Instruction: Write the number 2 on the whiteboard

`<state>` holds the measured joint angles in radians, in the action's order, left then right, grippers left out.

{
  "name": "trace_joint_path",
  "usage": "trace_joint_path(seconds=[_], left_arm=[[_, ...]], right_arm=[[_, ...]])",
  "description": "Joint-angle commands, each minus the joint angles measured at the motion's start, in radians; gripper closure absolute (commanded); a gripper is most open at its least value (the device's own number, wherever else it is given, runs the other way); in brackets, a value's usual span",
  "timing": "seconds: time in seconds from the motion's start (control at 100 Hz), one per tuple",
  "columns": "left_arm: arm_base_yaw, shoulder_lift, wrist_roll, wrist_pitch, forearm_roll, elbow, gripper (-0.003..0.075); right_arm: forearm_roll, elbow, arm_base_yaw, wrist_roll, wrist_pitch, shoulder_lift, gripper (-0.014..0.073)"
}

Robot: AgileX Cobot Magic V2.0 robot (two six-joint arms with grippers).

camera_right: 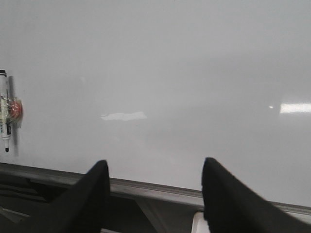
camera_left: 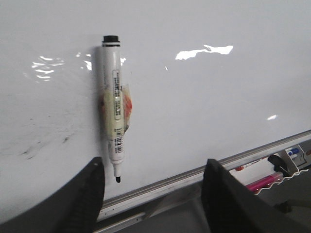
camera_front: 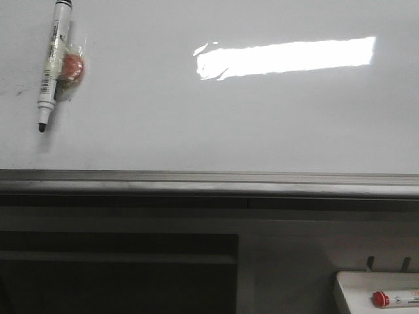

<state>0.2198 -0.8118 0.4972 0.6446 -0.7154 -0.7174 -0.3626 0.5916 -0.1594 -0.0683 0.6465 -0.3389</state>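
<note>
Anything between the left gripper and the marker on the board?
Nothing visible. The left gripper is open, with the marker stuck to the whiteboard beyond its left finger, tip down. No number 2 is drawn yet.

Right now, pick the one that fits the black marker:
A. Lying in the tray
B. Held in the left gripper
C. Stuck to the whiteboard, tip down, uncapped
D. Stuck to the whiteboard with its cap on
C: the marker hangs on the whiteboard on a red magnet with its bare black tip pointing down, and the left gripper is open and empty below it.
</note>
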Motion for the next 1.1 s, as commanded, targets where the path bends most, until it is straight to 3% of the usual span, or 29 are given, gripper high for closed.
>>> trace_joint_path(seconds=[0.0,0.25,0.41,0.55,0.67,0.85,0.9,0.95,1.089], left_arm=[[0.041,-0.066,0.027,-0.104,-0.057,-0.035,0.0336],[0.135,-0.251,0.027,-0.278,-0.049,-0.035,0.0336],[0.142,-0.347,0.027,-0.328,-0.044,-0.035,0.0349],[0.142,-0.399,0.027,-0.350,-0.044,-0.035,0.0510],[0.142,-0.407,0.027,-0.365,-0.042,-0.035,0.0737],[0.142,-0.399,0.027,-0.378,-0.038,-0.035,0.0741],[0.152,-0.383,0.031,-0.350,-0.035,-0.043,0.0741],[0.171,-0.357,0.074,-0.305,-0.032,-0.057,0.0741],[0.301,-0.263,0.399,-0.149,-0.023,-0.115,0.0741]], right_arm=[[-0.015,0.035,0.004,-0.013,-0.062,-0.017,0.0215],[-0.015,0.033,0.004,-0.013,-0.047,-0.017,0.0215],[-0.015,0.033,0.004,-0.013,-0.047,-0.017,0.0215],[-0.015,0.033,0.004,-0.013,-0.061,-0.017,0.0215],[-0.017,0.033,0.004,-0.013,-0.099,-0.017,0.0215],[-0.039,0.035,0.004,-0.021,-0.150,-0.017,0.0215],[-0.078,0.037,0.000,-0.072,-0.146,-0.017,0.0215],[-0.151,0.048,-0.003,-0.206,-0.128,-0.020,0.0215],[-0.395,0.090,-0.009,-0.638,-0.052,-0.066,0.0215]])
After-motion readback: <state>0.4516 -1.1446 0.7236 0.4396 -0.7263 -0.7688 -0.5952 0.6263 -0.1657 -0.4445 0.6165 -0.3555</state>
